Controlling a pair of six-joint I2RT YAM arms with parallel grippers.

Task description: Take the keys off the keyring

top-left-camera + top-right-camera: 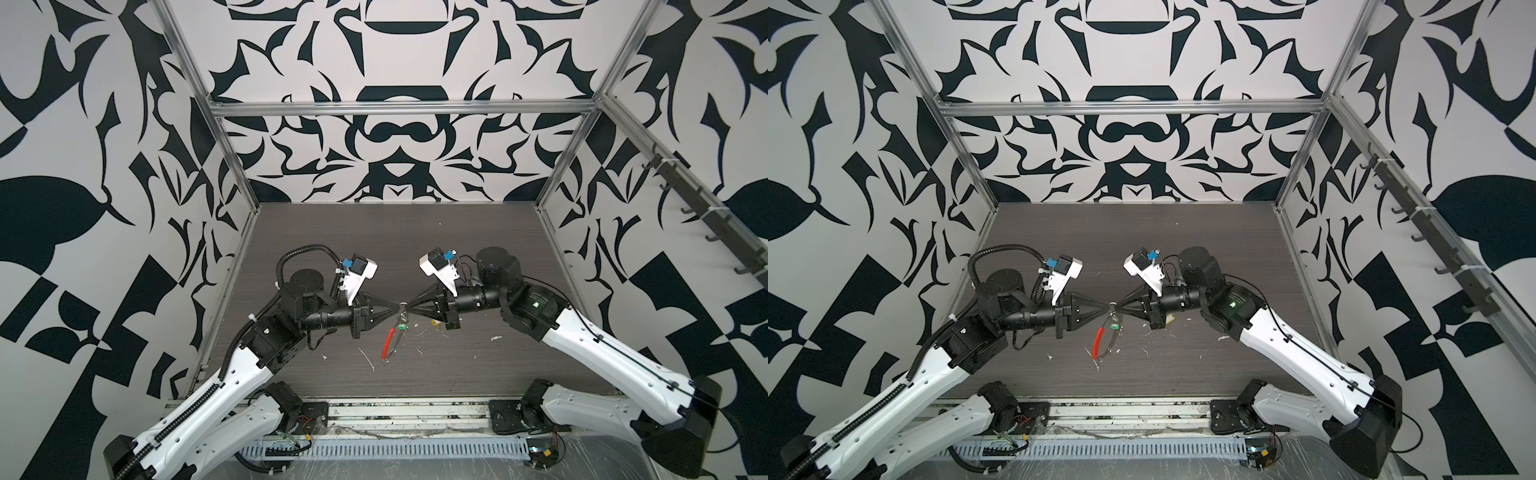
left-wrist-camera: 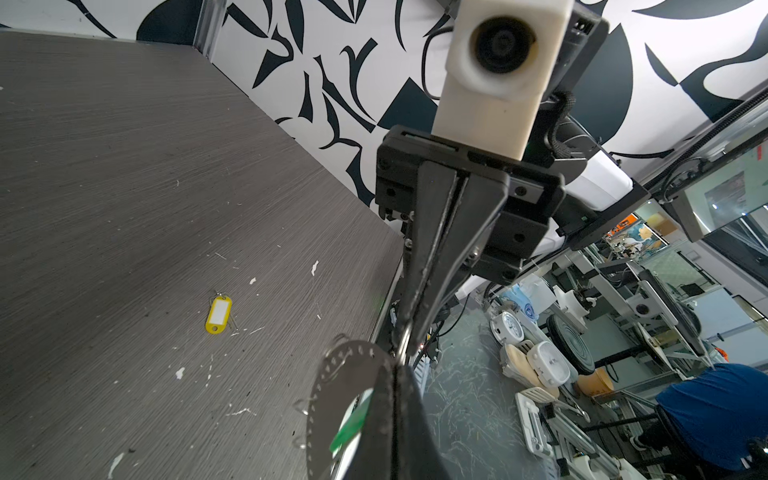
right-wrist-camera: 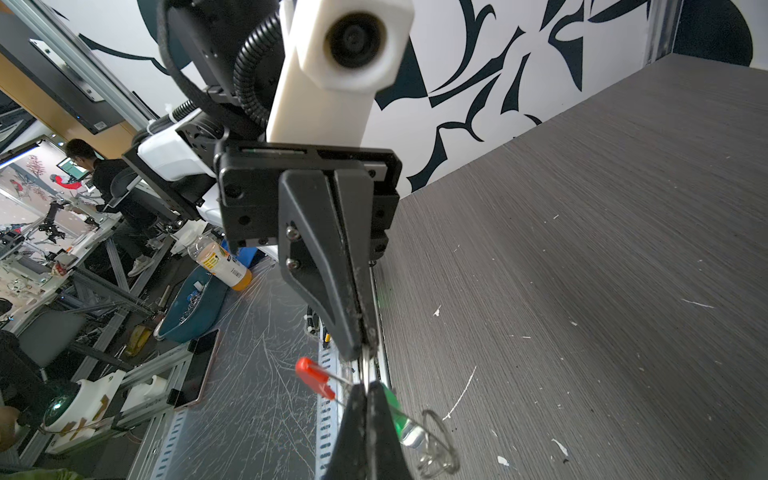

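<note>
1. Left jaws: clenched, their tips pinched on thin silver metal at the top of the keyring [image 1: 388,344]. They meet the right jaws tip to tip over the middle of the surface [image 1: 374,249].
2. Right jaws: likewise clenched on the top of the keyring, just beside the left tips. A short run of silver wire shows between the two pairs in the right wrist view.
3. Arms: the left arm [image 1: 232,374] and the right arm [image 1: 602,345] reach inward from opposite sides, both roughly level above the surface.
4. Keyring: it hangs from the jaws and slants down toward the near edge in both top views. Its lower end hangs clear of the surface.
5. Red sleeve [image 1: 1098,340]: it covers the lower stretch of the hoop.
6. Perforated arc [image 2: 332,368]: it curves away from the left tips in the left wrist view.
7. Green key [image 1: 401,328]: on the keyring, hanging just below the jaw tips; in the right wrist view it sits right beside the right tips.
8. Yellow key [image 2: 219,314]: off the keyring, lying flat on the surface with its white label up and its small silver loop attached. In a top view it peeks out under the right arm's wrist [image 1: 436,321], near the keyring but apart from it.
9. White scraps [image 1: 365,358]: scattered over the near part of the surface.
</note>
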